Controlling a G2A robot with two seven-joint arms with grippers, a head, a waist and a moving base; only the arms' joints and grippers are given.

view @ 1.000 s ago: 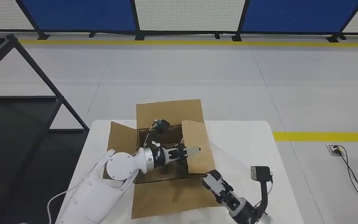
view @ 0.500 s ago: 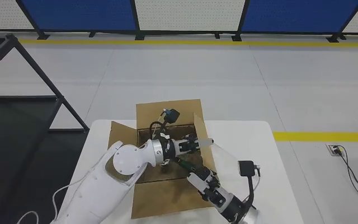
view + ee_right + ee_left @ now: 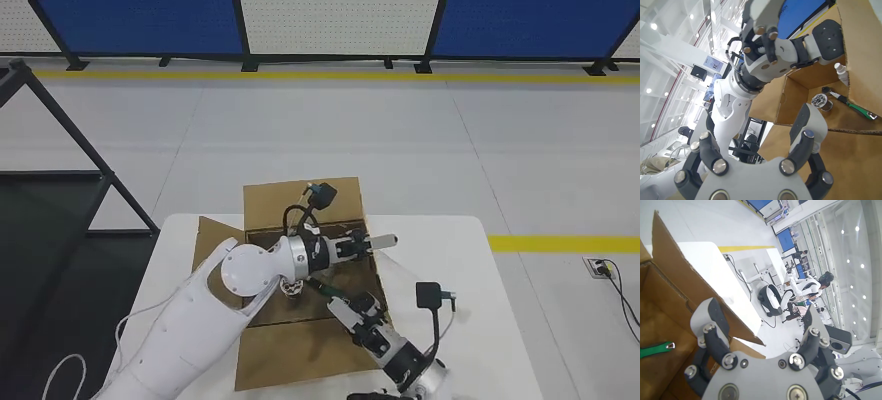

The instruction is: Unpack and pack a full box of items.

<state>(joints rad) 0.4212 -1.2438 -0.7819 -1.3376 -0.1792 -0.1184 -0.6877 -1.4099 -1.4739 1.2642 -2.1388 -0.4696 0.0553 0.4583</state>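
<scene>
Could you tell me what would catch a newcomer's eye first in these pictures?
The open cardboard box on the white table stands out, with both arms over it. The left gripper is open at its right flap and the right gripper is open by its near side. Inside are a green-handled ratchet wrench, a metal cylinder and a white bottle.

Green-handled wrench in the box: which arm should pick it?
Probably right. The right gripper is open and pointing about level over the box; the left gripper is at the side flap, facing outward.

Top view: high overhead, facing down at table (image 3: 450,250). Wrist views: close, angled up past box (image 3: 668,306); all share box interior.
</scene>
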